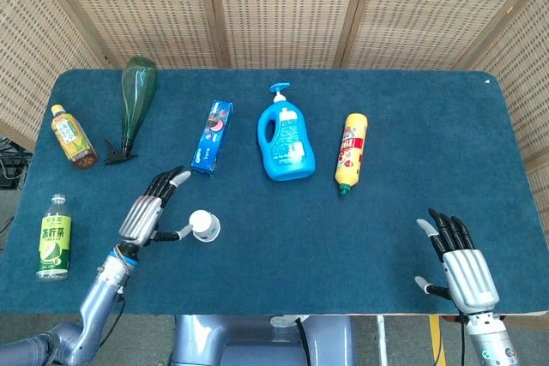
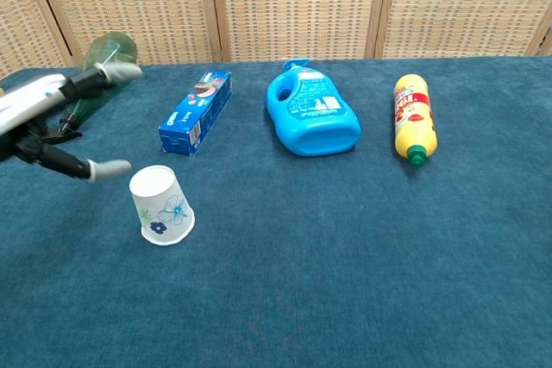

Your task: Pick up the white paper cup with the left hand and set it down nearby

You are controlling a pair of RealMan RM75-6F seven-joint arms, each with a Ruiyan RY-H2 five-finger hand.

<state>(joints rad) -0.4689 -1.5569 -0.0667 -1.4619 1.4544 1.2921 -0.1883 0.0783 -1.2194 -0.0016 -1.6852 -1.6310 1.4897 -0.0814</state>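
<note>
On the blue table cloth (image 1: 386, 143), near the front left, we see the white paper cup (image 2: 161, 205) standing upside down, wide rim on the cloth and its flat base up, a small blue flower print on its side. From the head camera it shows as a white disc (image 1: 204, 225) just right of our left hand (image 1: 147, 214).

Our left hand holds nothing. Its fingers are spread and stretched forward toward the far side of the table, with the thumb angled out to the right, its tip close beside the cup but apart from it. In the chest view the hand (image 2: 53, 118) enters from the left edge, raised above the cloth, the fingers reaching up and right while the thumb points toward the cup from its upper left. The forearm runs back toward the lower left corner of the head view.

Our right hand (image 1: 463, 265) is raised above the cloth near the front right edge of the table, palm down, fingers apart and pointing away from us, holding nothing. The chest view does not show it.

Across the middle of the table lie a blue cookie box (image 1: 211, 137), a blue detergent bottle (image 1: 284, 135) and a yellow bottle (image 1: 352, 153), all well apart from the cup.
</note>
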